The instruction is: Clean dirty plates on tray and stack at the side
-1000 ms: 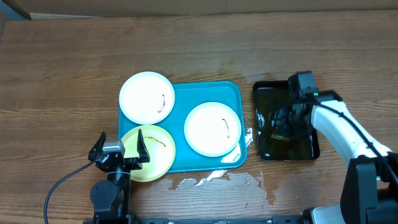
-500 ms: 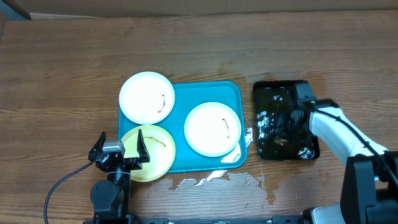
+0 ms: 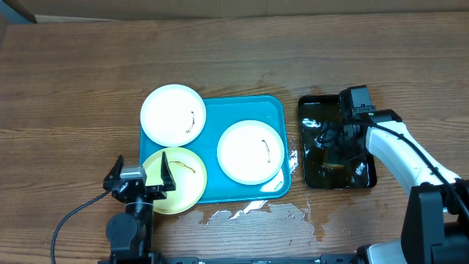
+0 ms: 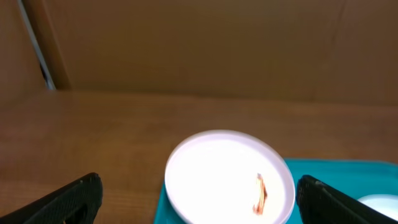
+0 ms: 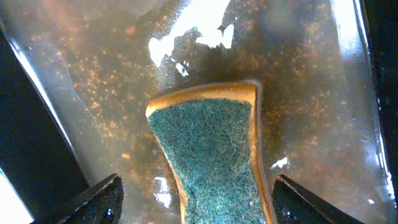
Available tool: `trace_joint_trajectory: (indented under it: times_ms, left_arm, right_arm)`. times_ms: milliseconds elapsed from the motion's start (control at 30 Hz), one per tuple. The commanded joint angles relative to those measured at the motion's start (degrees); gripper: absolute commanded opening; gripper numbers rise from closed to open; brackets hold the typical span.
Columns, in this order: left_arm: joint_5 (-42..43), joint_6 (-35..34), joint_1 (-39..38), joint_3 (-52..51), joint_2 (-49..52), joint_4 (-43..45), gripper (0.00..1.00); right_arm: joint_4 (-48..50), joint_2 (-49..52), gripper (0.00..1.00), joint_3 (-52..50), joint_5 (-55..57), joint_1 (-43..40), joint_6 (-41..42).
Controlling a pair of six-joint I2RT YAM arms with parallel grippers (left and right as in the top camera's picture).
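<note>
Bearing thin dark smears, three plates sit on the tray — right tool spread around a sponge, left tool spread, empty.

Dark wood-grain table; brown cardboard wall along its far edge.

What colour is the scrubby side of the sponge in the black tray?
Dark green, on a tan sponge; the right wrist view shows it best.

Even overhead light, glare on wet black tray.
</note>
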Motion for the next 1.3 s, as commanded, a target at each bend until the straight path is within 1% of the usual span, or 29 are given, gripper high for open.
trace_joint_trajectory:
  times_ms: [0, 33, 67, 100, 167, 267, 300, 367, 400, 433, 500, 567, 600, 633, 700, 767, 800, 867, 900, 967, 1033, 1100, 1133, 1267]
  left_arm:
    - [6.8, 1.3, -0.3, 2.0, -0.6, 1.7, 1.00]
    - [10.4, 0.1, -0.3, 4.0, -0.5, -0.8, 1.00]
    - [12.0, -1.6, -0.3, 6.3, -0.1, -3.8, 1.00]
    - [13.2, -3.3, -0.3, 11.9, 1.7, -10.4, 1.00]
    - [15.9, -2.3, -0.3, 19.3, 5.5, -17.0, 1.00]
    - [22.0, 0.7, -0.3, 34.7, 16.5, -29.2, 1.00]
    - [24.4, 1.8, -0.3, 42.3, 22.8, -35.0, 1.00]
    - [26.1, 4.9, -0.4, 54.2, 32.7, -45.2, 1.00]
    - [25.3, 7.3, -0.4, 61.1, 38.5, -51.2, 1.00]
    - [24.1, 8.9, -0.4, 66.3, 42.8, -54.6, 1.00]
    - [21.4, 9.8, -0.4, 75.9, 51.3, -58.5, 1.00]
    - [21.4, 8.9, -0.4, 82.6, 57.5, -62.4, 1.00]
    - [22.1, 7.3, -0.4, 85.6, 60.6, -64.8, 1.00]
    - [24.1, 5.6, -0.4, 87.3, 62.9, -65.0, 1.00]
    - [28.9, 2.1, -0.4, 88.8, 67.3, -66.4, 1.00]
    - [30.2, -1.8, -0.6, 88.2, 71.1, -69.2, 1.00]
    - [29.9, -3.1, -1.0, 87.4, 72.7, -70.4, 0.96]
    - [29.1, -4.1, -2.6, 84.5, 75.6, -71.5, 0.84]
    - [28.6, -4.2, -3.8, 82.6, 76.7, -71.1, 0.81]
    - [26.9, -4.9, -7.1, 77.8, 78.8, -68.9, 0.78]
    - [24.2, -7.2, -10.1, 73.5, 80.3, -66.2, 0.77]
    - [20.9, -10.3, -13.0, 69.4, 81.9, -61.9, 0.75]
    - [19.2, -12.9, -15.3, 66.4, 83.5, -57.5, 0.73]
    - [18.9, -16.1, -18.9, 63.5, 87.8, -49.8, 0.64]
  right_arm:
    - [0.2, -0.5, 0.78, 0.3, 0.1, 0.3, -0.4]
    - [0.2, -0.5, 0.78, 0.3, 0.1, 0.3, -0.4]
    - [0.3, -0.5, 0.78, 0.3, 0.1, 0.3, -0.4]
    - [0.7, -0.5, 0.78, 0.3, 0.1, 0.3, -0.4]
    - [1.2, -0.5, 0.79, 0.3, 0.1, 0.3, -0.3]
    - [1.4, -0.5, 0.80, 0.3, 0.1, 0.3, -0.4]
    - [1.4, -0.5, 0.82, 0.3, 0.1, 0.3, -0.3]
    - [1.4, -0.5, 0.86, 0.3, 0.1, 0.3, -0.3]
    - [1.3, -0.5, 0.90, 0.3, 0.1, 0.3, -0.3]
    - [1.3, -0.5, 0.92, 0.3, 0.1, 0.3, -0.3]
    - [1.3, -0.5, 0.95, 0.3, 0.1, 0.3, -0.3]
    - [1.2, -0.5, 0.95, 0.3, -0.2, 0.3, -0.3]
    - [1.2, -0.5, 0.95, 0.3, -0.5, 0.3, -0.3]
    - [1.1, -0.5, 0.95, 0.3, -0.5, 0.3, -0.3]
    - [1.1, -0.5, 0.95, 0.3, -0.5, 0.3, -0.3]
    - [1.1, -0.5, 0.94, 0.3, -0.5, 0.3, -0.3]
    - [1.1, -0.5, 0.94, 0.3, -0.5, 0.3, -0.3]
    - [1.2, -0.5, 0.94, 0.3, -0.5, 0.3, -0.3]
    - [1.2, -0.5, 0.94, 0.3, -0.5, 0.3, -0.3]
    - [1.2, -0.5, 0.93, 0.3, -0.5, 0.3, -0.3]
    - [1.2, -0.5, 0.91, 0.3, -0.5, 0.3, -0.3]
    - [1.2, -0.5, 0.88, 0.3, -0.5, 0.3, -0.3]
    - [1.2, -0.5, 0.86, 0.3, -0.5, 0.3, -0.3]
    - [1.1, -0.5, 0.84, 0.3, -0.5, 0.3, -0.3]
